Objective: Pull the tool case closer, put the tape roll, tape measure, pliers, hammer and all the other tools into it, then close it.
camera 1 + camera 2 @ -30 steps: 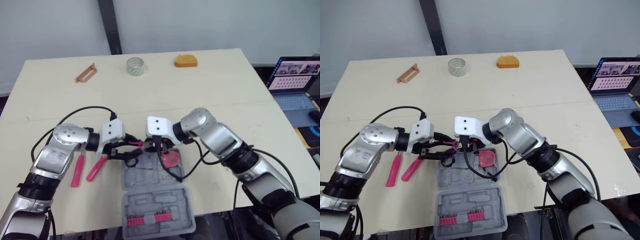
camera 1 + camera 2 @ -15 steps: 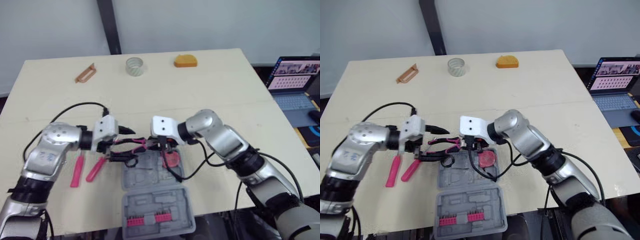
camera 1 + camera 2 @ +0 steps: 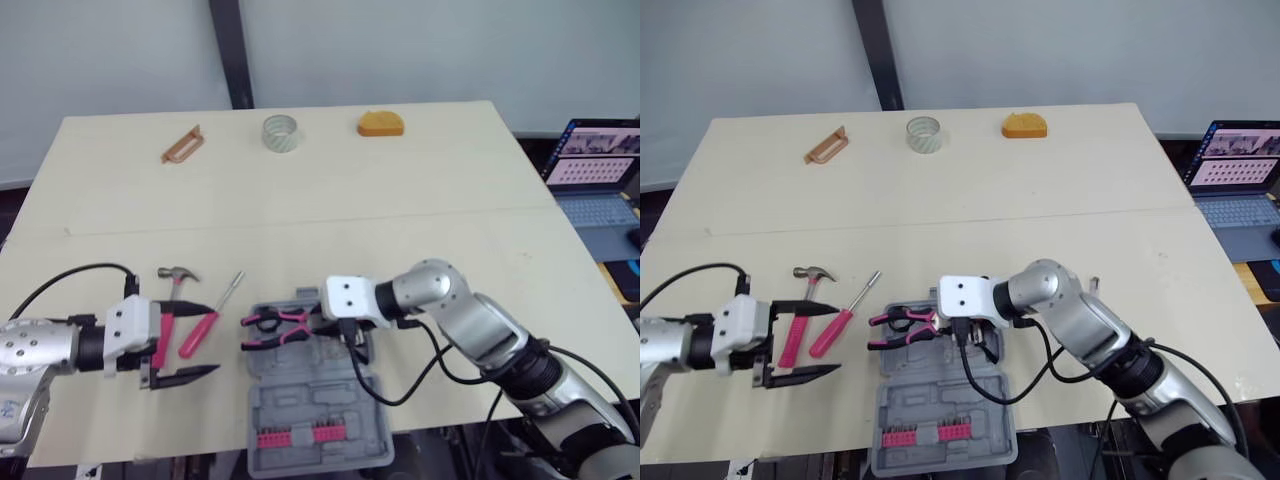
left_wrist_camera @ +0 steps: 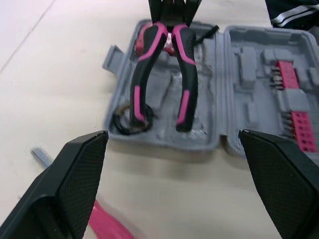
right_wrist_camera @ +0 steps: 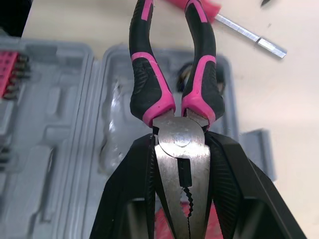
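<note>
The grey tool case (image 3: pixel 312 402) lies open near the table's front edge. Pink-and-black pliers (image 3: pixel 272 329) hang over its far half, handles pointing left. My right gripper (image 3: pixel 320 326) is shut on the pliers' steel head (image 5: pixel 180 149). A red round item (image 4: pixel 142 44) lies in the case under them. My left gripper (image 3: pixel 212 340) stands open left of the case, nothing between its fingers (image 4: pixel 79 184). A pink-handled hammer (image 3: pixel 167 310) and a red screwdriver (image 3: pixel 210 320) lie beside it. The tape roll (image 3: pixel 281 133) and an orange bread-shaped thing (image 3: pixel 381 123) sit at the far edge.
A brown bracket-like piece (image 3: pixel 181 145) lies at the far left of the table. A laptop (image 3: pixel 600 170) stands off the table's right side. Bare tabletop (image 3: pixel 330 220) stretches between the case and the far items.
My left gripper has drawn back to the left, away from the pliers' handles, uncovering the hammer and screwdriver. The right gripper holds the pliers alone. The camera has shifted slightly.
</note>
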### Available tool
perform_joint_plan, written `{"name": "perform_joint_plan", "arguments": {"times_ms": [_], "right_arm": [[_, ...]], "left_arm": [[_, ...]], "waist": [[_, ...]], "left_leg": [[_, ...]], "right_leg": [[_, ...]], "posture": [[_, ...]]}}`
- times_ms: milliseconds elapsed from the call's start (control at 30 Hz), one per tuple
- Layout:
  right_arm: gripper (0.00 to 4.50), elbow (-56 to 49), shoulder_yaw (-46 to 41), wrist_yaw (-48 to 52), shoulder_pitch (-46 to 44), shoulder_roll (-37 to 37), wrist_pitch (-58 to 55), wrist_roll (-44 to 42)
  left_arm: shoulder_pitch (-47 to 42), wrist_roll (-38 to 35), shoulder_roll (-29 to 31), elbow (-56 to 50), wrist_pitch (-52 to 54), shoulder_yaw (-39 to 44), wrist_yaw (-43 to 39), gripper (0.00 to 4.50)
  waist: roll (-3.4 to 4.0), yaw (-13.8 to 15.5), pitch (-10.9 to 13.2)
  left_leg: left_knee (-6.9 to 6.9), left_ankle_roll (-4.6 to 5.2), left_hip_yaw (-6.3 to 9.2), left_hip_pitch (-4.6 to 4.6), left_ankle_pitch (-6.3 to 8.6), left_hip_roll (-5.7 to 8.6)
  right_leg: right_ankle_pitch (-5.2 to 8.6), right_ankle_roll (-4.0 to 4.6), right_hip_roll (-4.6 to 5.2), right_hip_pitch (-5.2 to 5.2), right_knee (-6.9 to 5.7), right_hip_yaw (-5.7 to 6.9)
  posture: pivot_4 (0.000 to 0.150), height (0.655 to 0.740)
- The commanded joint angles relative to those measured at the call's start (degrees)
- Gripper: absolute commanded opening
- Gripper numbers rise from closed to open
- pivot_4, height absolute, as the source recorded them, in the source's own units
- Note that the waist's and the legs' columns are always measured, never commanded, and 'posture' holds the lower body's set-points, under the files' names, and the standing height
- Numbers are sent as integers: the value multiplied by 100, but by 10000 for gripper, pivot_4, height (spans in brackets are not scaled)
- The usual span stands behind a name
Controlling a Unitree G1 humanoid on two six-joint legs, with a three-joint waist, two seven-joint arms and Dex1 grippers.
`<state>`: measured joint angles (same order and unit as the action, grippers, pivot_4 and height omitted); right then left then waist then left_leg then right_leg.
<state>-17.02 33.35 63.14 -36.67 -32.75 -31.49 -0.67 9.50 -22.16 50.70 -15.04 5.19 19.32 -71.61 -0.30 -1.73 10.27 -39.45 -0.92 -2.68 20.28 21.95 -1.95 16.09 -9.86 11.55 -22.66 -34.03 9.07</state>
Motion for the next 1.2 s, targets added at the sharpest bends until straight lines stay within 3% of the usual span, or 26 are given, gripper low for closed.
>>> {"name": "perform_joint_plan", "arguments": {"times_ms": [33,1200], "right_arm": [[9774,-313,53,18,51,-46,122,101],[9774,-157,236,-141,472,-12,-96,462]], "left_arm": [[205,19,-6,70,-427,254,-39,45000],[-122,29,52,206,-337,-134,387,45000]], "waist": [[0,18,0],[0,10,0]], "left_leg": [[-2,0,0,0,0,0],[-4,1,1,-1,1,0]], "right_leg": [[0,0,0,2,0,0],[-1,1,0,5,1,1]], "posture": [[1500,7400],[1500,7400]]}}
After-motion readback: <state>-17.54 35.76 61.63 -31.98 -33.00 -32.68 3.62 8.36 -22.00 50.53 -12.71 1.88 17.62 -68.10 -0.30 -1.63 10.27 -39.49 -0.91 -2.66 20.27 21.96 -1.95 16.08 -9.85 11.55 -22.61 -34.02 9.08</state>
